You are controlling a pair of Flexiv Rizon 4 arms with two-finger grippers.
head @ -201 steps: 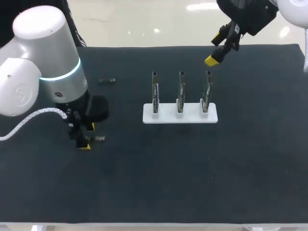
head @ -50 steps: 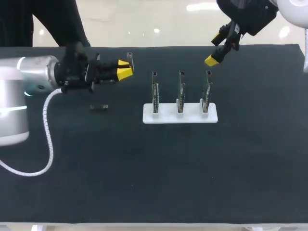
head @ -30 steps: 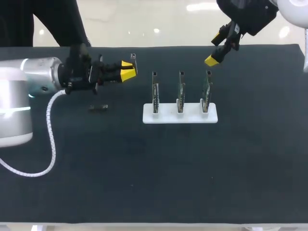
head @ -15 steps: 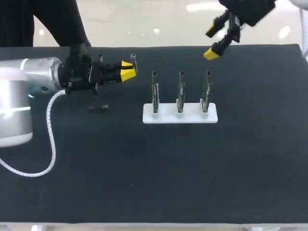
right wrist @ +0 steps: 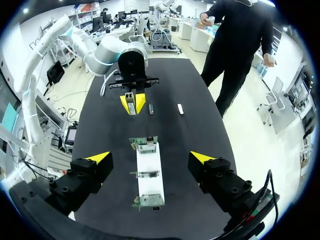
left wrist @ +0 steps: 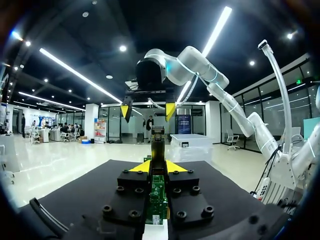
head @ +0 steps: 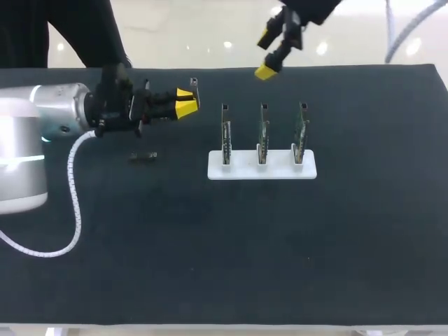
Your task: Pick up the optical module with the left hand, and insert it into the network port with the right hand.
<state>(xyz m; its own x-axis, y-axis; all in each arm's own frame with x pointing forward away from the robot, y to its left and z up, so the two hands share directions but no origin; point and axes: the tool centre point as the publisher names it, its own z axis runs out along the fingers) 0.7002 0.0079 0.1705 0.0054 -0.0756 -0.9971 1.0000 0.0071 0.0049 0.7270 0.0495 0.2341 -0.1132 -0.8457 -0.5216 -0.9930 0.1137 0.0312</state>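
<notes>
My left gripper (head: 186, 103) hangs above the table's back left, shut on a small optical module (head: 193, 85) that sticks up past its yellow tips. In the left wrist view the module (left wrist: 158, 142) lies between the fingers of that gripper (left wrist: 155, 165). My right gripper (head: 266, 54) hovers open over the far edge, facing the left one, with nothing in it. It shows ahead as the right gripper (left wrist: 147, 110). From the right gripper (right wrist: 150, 158), the left gripper (right wrist: 133, 101) is beyond the white stand (right wrist: 149, 172). Three upright port boards (head: 263, 133) stand in that white stand (head: 241, 168).
A spare dark module (head: 143, 157) lies on the black mat below my left gripper. In the right wrist view that dark module (right wrist: 151, 108) and a white piece (right wrist: 180, 108) lie beside the left gripper. The mat in front of the stand is bare.
My right gripper has swung left along the far edge toward the left gripper, staying open. The left arm, which earlier lifted the module off the mat, has kept still for the last second.
</notes>
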